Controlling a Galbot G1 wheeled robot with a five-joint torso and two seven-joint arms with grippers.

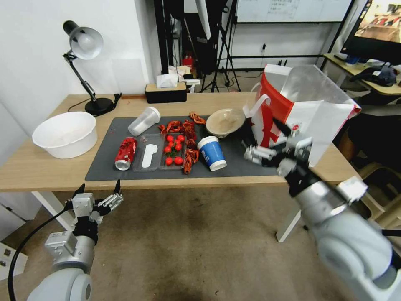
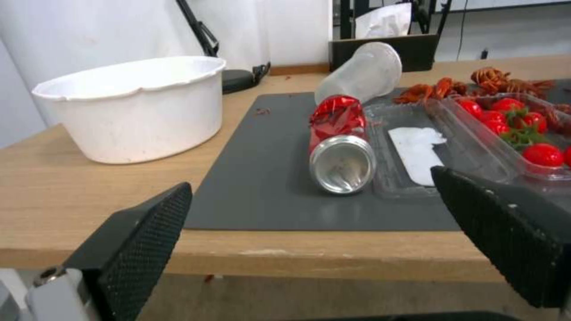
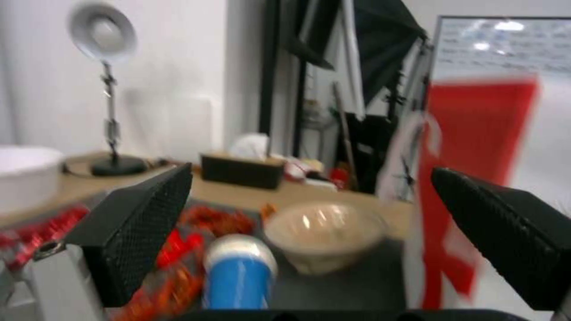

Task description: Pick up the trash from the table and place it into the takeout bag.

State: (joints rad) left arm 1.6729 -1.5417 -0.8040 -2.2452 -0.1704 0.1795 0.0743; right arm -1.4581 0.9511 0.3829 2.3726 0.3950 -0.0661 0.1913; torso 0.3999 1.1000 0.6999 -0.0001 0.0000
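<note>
Now | 1 red soda can (image 1: 125,153) | 2 cups | left hand (image 1: 98,189) apart | right hand (image 1: 267,138) apart

Light-wood table (image 1: 50,167), matt grey mat (image 1: 104,163)

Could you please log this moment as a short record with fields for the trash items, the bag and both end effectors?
red soda can: on its side, left on the dark mat
translucent plastic cup: on its side behind the can
blue paper cup: tipped over, mat centre
beige bowl: upright beside the bag
takeout bag: standing open at the table's right end
left end effector: open, below the table edge
right end effector: open, near the bag
</note>
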